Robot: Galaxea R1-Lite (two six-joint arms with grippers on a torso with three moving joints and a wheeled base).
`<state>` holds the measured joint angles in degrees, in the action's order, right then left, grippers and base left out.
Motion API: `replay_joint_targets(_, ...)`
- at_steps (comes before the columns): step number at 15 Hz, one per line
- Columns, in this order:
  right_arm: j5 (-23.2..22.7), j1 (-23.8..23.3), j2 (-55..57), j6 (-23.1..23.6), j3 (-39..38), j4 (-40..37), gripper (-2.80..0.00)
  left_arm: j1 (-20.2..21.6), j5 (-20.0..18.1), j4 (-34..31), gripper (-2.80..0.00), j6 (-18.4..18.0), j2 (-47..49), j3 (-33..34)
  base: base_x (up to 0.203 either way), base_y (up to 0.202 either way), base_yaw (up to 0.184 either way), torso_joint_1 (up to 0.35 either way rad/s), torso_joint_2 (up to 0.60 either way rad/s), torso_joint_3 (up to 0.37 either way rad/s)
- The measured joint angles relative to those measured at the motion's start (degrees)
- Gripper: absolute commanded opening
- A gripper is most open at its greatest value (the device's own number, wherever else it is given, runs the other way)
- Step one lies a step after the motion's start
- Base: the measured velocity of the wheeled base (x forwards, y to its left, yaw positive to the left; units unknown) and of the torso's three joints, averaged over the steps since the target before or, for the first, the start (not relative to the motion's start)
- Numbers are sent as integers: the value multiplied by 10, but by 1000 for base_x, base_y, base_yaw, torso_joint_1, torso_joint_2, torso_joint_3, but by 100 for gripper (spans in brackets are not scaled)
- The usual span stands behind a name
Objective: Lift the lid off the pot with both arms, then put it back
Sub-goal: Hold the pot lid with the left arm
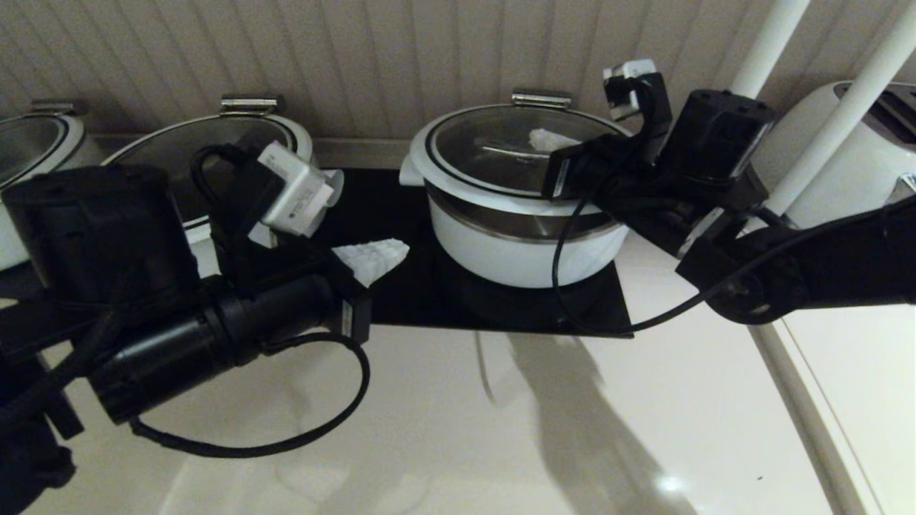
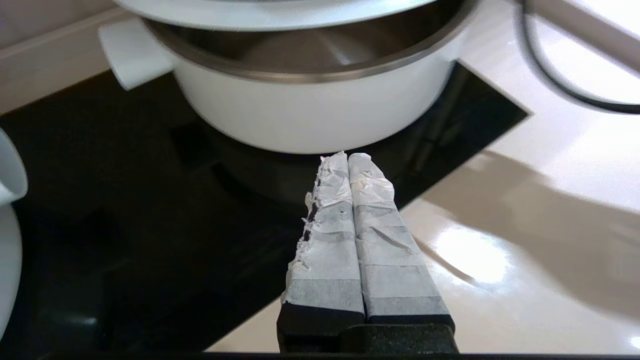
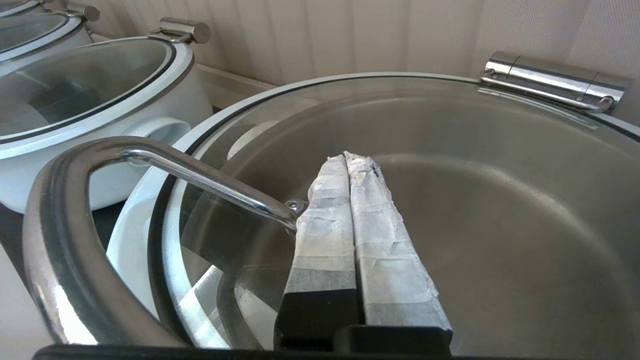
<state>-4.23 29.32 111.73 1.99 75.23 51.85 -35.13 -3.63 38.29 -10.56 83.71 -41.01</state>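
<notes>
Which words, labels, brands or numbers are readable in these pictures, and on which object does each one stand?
No text can be read in any view.
White part on the left arm: faint grey marks, too small and blurred to read.
Pot, lid, both tools' taped fingers: no print visible.

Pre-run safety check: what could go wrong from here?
1. The round glass lid with white rim sits raised off the round white pot at the front, yet the right gripper looks shut beside the steel bar handle, not around it: it may slip.
2. The left gripper, shut, hangs below the rim, giving no support.
</notes>
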Motion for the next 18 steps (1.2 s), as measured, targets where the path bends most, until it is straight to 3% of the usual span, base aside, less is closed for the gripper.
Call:
replay_joint_targets(9, 0, -2, 6, 0, 12, 0, -280, -9, 40, 107, -280, -5, 98, -19, 0, 0, 0, 0, 0, 0)
replay_joint_targets(18, 0, -2, 6, 0, 17, -1, -280, -9, 50, 109, -280, -5, 173, -113, 0, 0, 0, 0, 0, 0)
